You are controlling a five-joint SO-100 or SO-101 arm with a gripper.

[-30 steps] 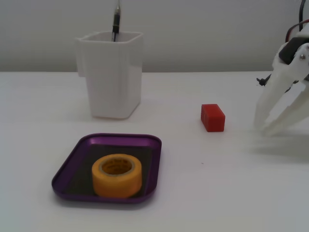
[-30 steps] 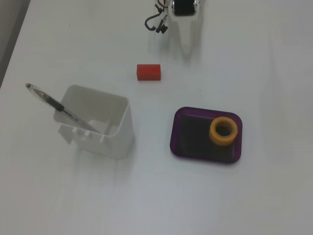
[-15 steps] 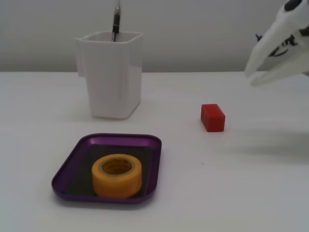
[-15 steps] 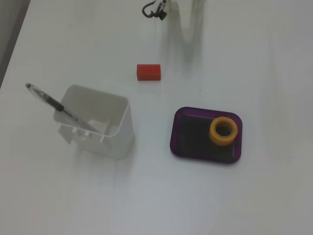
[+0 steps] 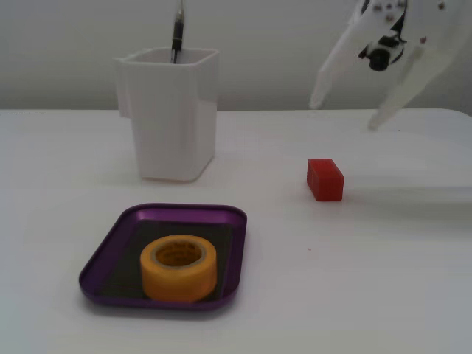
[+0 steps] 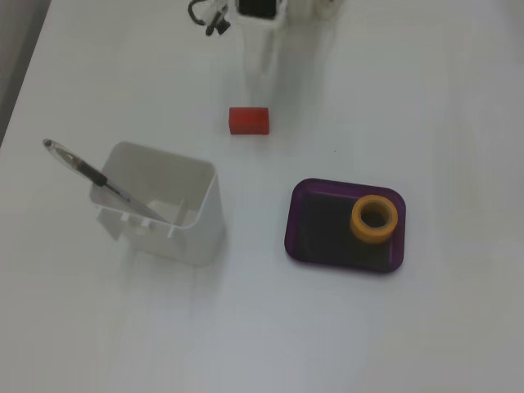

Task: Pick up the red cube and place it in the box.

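Note:
The red cube (image 5: 325, 179) lies on the white table, right of centre in a fixed view, and it shows near the top centre in the other fixed view (image 6: 249, 120). My white gripper (image 5: 346, 110) hangs in the air above and behind the cube, with its fingers spread and nothing between them. It also shows blurred just above the cube in the other fixed view (image 6: 264, 82). The box, a shallow purple tray (image 5: 103, 259), sits at the front left, apart from the cube. It also shows in the other fixed view (image 6: 291, 223).
A yellow tape roll (image 5: 179, 267) lies inside the purple tray, also seen from above (image 6: 375, 219). A tall white square container (image 5: 173, 110) with a pen (image 5: 177, 33) stands behind the tray; both show in the other fixed view, container (image 6: 164, 209) and pen (image 6: 98, 176).

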